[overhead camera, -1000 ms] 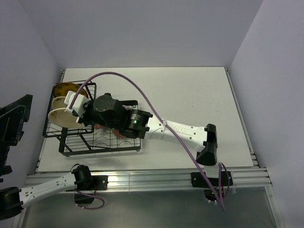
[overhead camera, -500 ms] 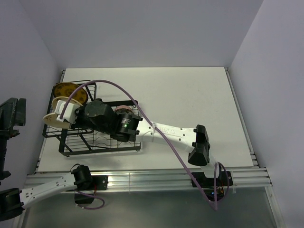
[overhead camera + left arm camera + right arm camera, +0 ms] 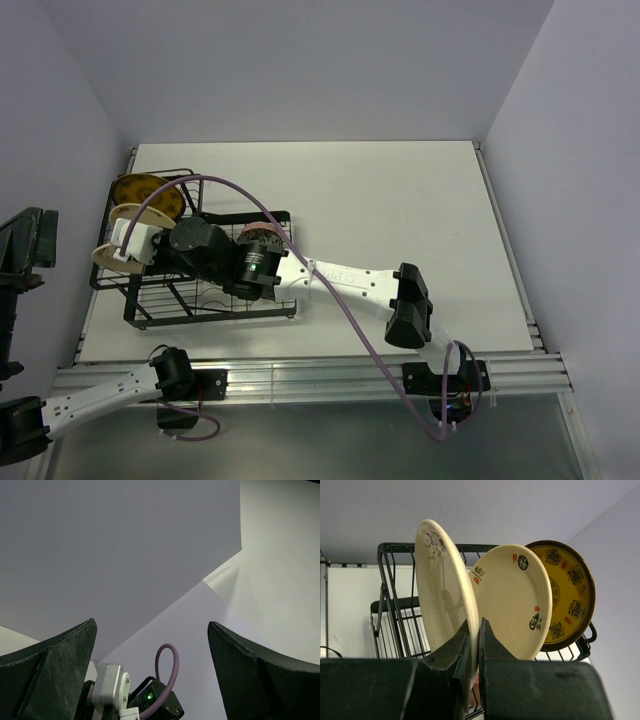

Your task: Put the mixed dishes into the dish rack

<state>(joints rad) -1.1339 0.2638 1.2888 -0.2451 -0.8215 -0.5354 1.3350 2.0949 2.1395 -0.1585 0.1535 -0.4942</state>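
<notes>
Right fingers (image 3: 491,652) were pinched on the rim of a cream plate (image 3: 445,595), held on edge at the left end of the dish rack (image 3: 210,295).
Rack sat at the left edge of the white worktop (image 3: 400,200). Second cream plate (image 3: 512,600) and mustard plate (image 3: 570,595) stood on edge behind it. Left fingers (image 3: 55,675) were spread, nothing between them, off the worktop's left side, aimed at plain grey-lilac walls (image 3: 300,70). Aluminium rail (image 3: 320,375) ran along the near edge.
</notes>
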